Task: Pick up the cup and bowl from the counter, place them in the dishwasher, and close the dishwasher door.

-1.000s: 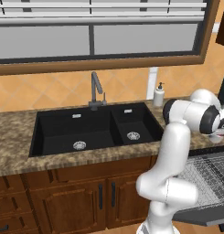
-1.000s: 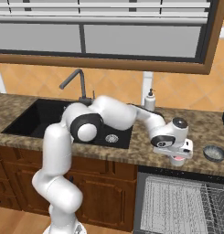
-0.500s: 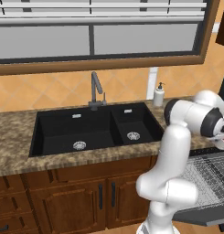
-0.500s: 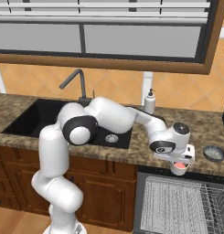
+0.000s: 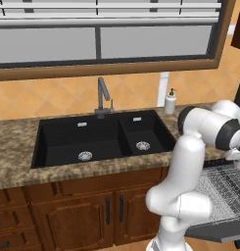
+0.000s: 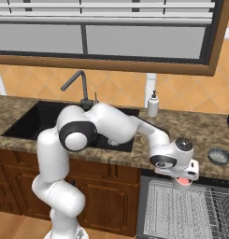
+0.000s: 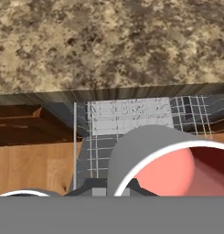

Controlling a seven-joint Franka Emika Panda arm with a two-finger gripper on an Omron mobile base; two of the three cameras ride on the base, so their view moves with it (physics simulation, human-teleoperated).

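Counter (image 6: 200,128): speckled brown-and-tan granite slab, spanned the middle band of both base views; filled the upper half of the hand view.

Window (image 5: 107,41): wide, dark-framed, across the top of both base views, above orange tiled wall.

Sink (image 5: 102,139): black double basin, set in the counter at centre of the left base view; dark faucet (image 5: 103,98) at its back edge.

Dishwasher (image 6: 190,214): open, grey wire-mesh rack at lower right of the right base view; seen too at the right edge of the left base view and at centre of the hand view, below the counter's edge.

Dishwasher door (image 5: 224,230): dark grey panel, lowered, at lower right corner of the left base view.

Cabinets (image 5: 77,211): brown wood, black handles, under the counter at lower left.

Soap dispenser (image 6: 153,104): white, upright on the counter, right of the faucet.

Bowl (image 6: 218,156): dark, on the counter near the right edge of the right base view.

Gripper (image 6: 182,177): just over the rack's far edge; jaws drawn in tight on the cup.

Cup (image 6: 183,181): pink inside, white rim, grey outside; held above the rack, large at lower right of the hand view.
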